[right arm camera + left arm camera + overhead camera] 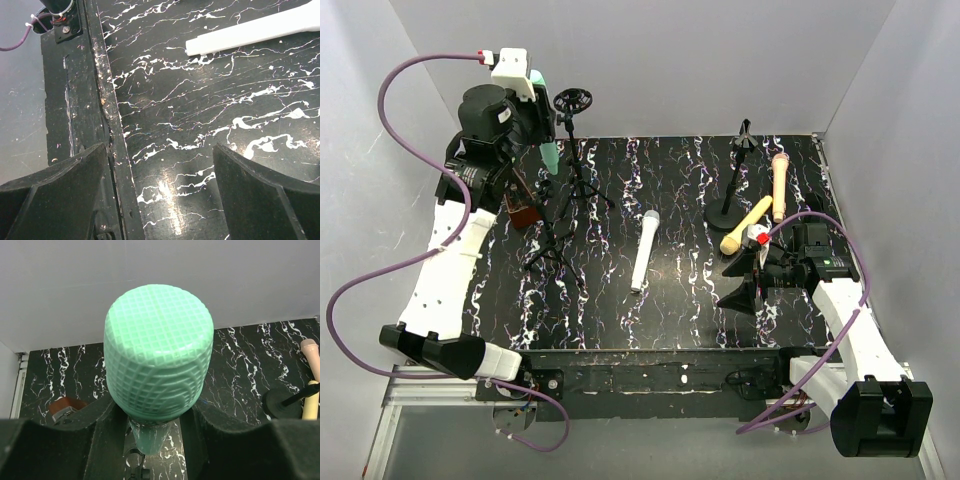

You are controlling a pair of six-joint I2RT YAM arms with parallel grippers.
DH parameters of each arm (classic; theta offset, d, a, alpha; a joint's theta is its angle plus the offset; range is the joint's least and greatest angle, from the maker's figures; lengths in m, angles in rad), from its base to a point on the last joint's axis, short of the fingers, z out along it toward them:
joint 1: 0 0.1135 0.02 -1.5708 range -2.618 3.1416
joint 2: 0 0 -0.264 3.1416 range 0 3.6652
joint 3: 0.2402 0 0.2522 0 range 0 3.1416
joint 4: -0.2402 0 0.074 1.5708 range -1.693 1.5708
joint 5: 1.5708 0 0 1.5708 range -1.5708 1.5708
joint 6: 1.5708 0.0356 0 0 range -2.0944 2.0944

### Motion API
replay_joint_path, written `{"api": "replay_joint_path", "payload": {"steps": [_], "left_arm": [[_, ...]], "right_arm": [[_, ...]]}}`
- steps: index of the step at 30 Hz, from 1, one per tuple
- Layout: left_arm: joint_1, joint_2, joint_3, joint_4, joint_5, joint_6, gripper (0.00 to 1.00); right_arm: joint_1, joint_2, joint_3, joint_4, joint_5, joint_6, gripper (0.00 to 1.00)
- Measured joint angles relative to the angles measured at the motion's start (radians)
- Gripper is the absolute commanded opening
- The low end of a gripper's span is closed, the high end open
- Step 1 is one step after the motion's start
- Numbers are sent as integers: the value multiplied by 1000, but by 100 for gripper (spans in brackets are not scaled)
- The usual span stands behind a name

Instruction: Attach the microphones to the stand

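My left gripper is raised at the back left and shut on the mint green microphone, which hangs handle down. In the left wrist view its round head fills the frame between my fingers, above a black clip. A tripod stand with a ring clip stands just to the right of it. The white microphone lies mid-table. The yellow microphone and the peach-pink microphone lie by the round-base stand. My right gripper is open and empty, low over the mat.
A small brown object sits by the tripod legs at the left. The right wrist view shows the white microphone's handle end and the mat's near edge with the black frame rail. Grey walls enclose the table.
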Motion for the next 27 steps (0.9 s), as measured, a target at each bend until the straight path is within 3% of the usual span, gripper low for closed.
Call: {"api": "replay_joint_path", "payload": {"steps": [27], "left_arm": [[26, -31, -84, -14, -27, 36, 0]], "right_arm": [[-7, 5, 0, -18, 0, -19, 94]]}}
